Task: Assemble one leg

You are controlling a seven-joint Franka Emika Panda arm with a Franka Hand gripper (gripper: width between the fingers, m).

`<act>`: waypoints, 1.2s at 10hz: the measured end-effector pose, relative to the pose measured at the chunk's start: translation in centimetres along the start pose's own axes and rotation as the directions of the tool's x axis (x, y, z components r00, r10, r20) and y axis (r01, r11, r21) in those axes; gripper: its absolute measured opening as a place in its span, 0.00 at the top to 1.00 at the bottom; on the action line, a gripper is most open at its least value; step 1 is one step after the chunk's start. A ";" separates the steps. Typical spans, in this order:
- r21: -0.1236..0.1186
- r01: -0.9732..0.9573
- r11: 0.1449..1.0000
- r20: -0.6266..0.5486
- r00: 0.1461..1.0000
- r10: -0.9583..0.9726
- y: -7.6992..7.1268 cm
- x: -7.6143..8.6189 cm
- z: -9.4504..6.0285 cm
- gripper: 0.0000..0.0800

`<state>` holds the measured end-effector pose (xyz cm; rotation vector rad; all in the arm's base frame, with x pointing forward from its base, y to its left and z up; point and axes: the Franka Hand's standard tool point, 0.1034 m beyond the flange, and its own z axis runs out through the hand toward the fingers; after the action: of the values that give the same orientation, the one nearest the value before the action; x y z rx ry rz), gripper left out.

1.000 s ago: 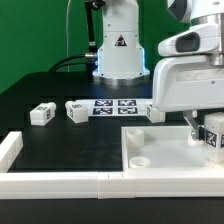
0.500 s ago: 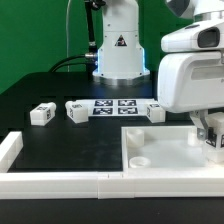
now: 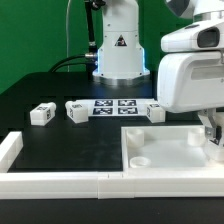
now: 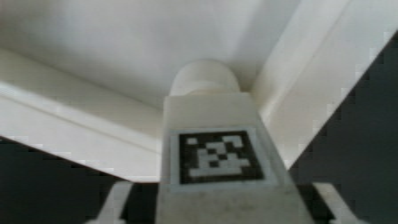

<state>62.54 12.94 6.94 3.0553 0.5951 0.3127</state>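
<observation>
In the wrist view my gripper (image 4: 217,208) is shut on a leg (image 4: 214,110), a white stubby block with a square marker tag facing the camera. A finger (image 4: 125,200) shows on each side of it. The leg's rounded end points at an inner corner of the large white tray-like piece (image 4: 107,60). In the exterior view my gripper (image 3: 213,130) hangs over the tray's (image 3: 160,150) right end, and the held leg is almost wholly hidden at the frame edge. Three more legs lie on the black table: two (image 3: 42,113) (image 3: 78,110) on the exterior view's left and one (image 3: 157,112) behind the tray.
The marker board (image 3: 115,105) lies flat between the loose legs. The robot base (image 3: 118,50) stands behind it. A low white rail (image 3: 60,182) runs along the front edge and turns up at the exterior view's left (image 3: 8,150).
My gripper has closed on the leg at the exterior view's right; the leg, plainly seen a second ago, is now nearly out of that view.
</observation>
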 end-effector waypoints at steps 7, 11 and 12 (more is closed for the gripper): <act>0.012 -0.706 0.708 0.004 0.708 0.706 0.9 -0.3 0.2 0.64; -0.003 -0.948 0.318 -0.002 0.318 0.948 0.9 -0.4 0.2 0.64; 0.000 -0.973 0.233 0.005 0.233 0.973 0.9 -0.5 0.3 0.64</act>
<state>62.48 11.91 6.63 2.8873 -1.4860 0.2620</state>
